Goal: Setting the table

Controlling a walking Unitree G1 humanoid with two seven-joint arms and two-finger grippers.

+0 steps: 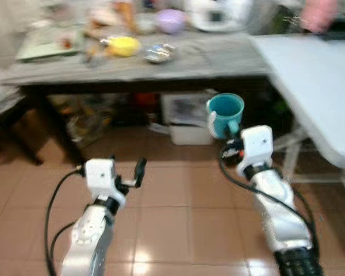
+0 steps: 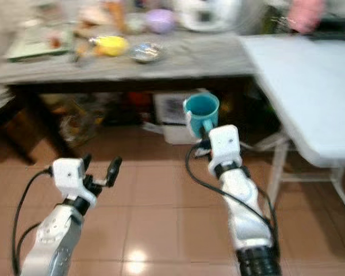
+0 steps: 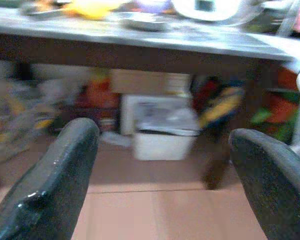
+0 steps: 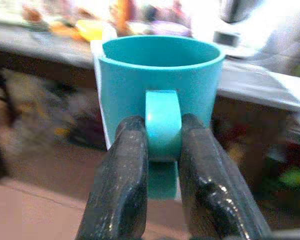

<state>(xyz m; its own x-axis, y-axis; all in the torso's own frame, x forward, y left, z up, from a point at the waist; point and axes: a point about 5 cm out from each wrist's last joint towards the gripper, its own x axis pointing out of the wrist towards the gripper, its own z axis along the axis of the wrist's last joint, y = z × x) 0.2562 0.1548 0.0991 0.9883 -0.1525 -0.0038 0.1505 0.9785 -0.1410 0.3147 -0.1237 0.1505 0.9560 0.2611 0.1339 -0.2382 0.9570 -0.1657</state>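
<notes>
Right gripper [image 4: 162, 145] carries the teal mug [image 4: 160, 75] upright, jaws clamped on its handle so it stays level; grey worktop [image 1: 316, 86] lies just ahead. Left gripper [image 1: 126, 172] empty, jaws wide apart.

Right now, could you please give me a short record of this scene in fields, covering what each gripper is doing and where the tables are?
right gripper: jaws shut on the handle of the teal mug, held upright above the floor
left gripper: jaws open, holding nothing, raised over the tiled floor
grey table: ahead, crowded with a yellow item, a purple bowl, a metal dish and a white appliance
white table: to the robot's right
under the grey table: a white box and blurred clutter
</notes>
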